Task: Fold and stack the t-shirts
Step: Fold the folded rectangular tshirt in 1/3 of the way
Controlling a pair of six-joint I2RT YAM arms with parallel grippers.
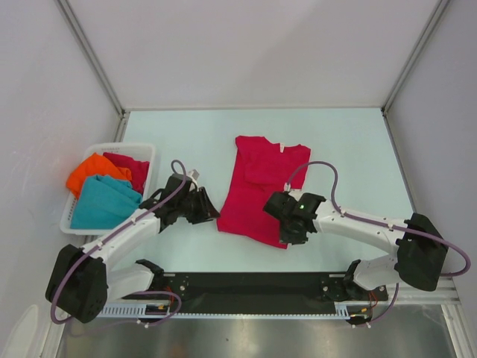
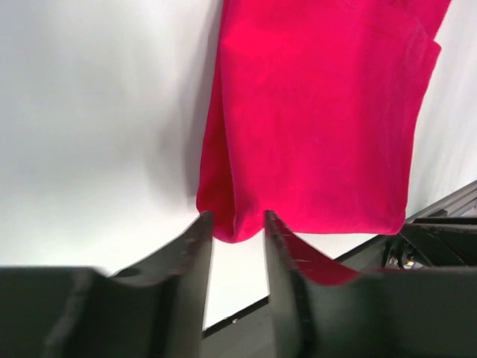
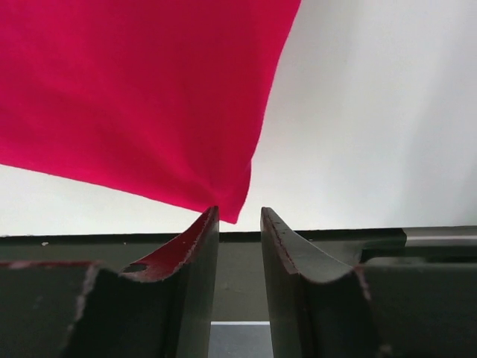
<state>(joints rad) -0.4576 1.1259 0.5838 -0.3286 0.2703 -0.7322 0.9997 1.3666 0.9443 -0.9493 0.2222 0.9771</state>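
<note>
One crimson t-shirt [image 1: 261,186] lies on the table, folded into a long strip with its collar at the far end. My left gripper [image 1: 211,211] is at its near left corner, open; that corner [image 2: 237,227] sits just off the fingertips of the gripper [image 2: 238,218]. My right gripper [image 1: 287,235] stands open at the near right corner, whose tip [image 3: 235,209] brushes the left fingertip of the gripper [image 3: 238,212]. An orange t-shirt [image 1: 89,173], a teal t-shirt [image 1: 104,203] and a second crimson t-shirt [image 1: 128,165] lie bunched in the basket.
The white slotted basket [image 1: 65,222] stands at the left of the table, close to my left arm. A black rail [image 1: 246,283] with the arm bases runs along the near edge. Grey walls close in the table at the back and sides.
</note>
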